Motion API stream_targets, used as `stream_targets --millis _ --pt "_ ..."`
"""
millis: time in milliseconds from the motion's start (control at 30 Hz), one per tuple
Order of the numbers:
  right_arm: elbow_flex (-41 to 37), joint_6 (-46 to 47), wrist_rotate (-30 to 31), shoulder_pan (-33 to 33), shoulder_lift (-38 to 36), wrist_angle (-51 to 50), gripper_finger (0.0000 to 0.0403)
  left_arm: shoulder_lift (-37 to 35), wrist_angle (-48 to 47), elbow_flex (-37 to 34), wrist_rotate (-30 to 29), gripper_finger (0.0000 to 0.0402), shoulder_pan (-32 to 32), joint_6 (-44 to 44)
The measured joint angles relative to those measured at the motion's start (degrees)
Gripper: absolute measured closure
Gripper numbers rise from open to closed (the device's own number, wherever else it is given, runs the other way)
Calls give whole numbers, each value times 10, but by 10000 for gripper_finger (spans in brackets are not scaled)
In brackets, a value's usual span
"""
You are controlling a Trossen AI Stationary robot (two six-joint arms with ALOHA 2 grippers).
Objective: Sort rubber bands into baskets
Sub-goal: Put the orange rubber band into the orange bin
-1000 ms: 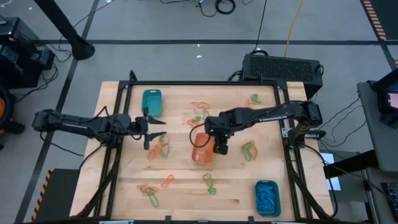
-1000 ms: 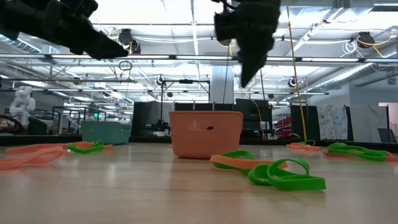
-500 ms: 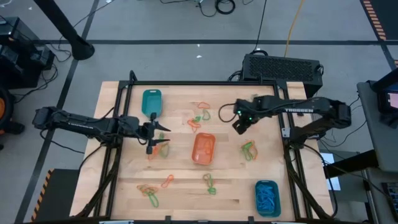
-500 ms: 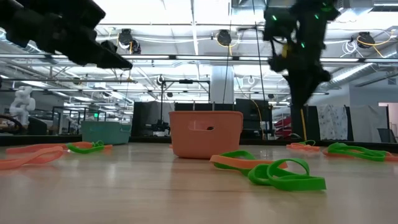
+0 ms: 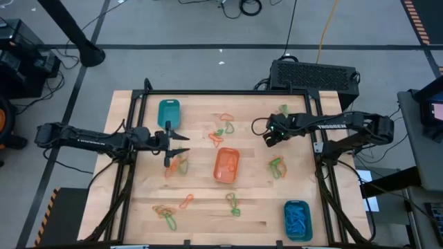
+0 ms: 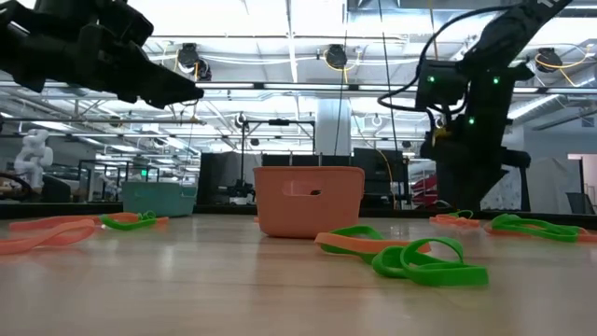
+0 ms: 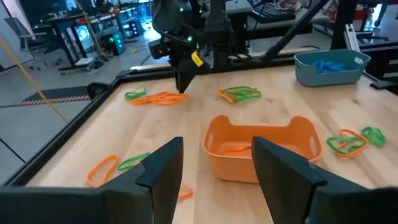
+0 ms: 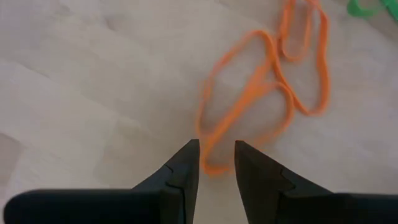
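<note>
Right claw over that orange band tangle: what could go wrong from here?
1. The right claw has its fingers only narrowly apart above overlapping orange rubber bands; a pinch may lift several loops at once, or miss the thin strand.
2. A green band lies beside the tangle and could get dragged along into the wrong basket.
3. The orange basket sits between both arms; the left claw hovers open near it, so paths might cross.

Three baskets: two teal (image 5: 169, 112) (image 5: 297, 219), one orange (image 5: 226, 166).

Bright overhead ceiling lights; right wrist view motion-blurred.
</note>
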Motion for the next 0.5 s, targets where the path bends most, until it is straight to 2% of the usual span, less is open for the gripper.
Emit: stream_targets --millis 267,500 --pt "-6 -2 -13 -3 10 16 310 0 -2 0 0 204 0 2" --pt "-6 3 -21 -3 57 4 310 0 -17 0 0 204 9 0"
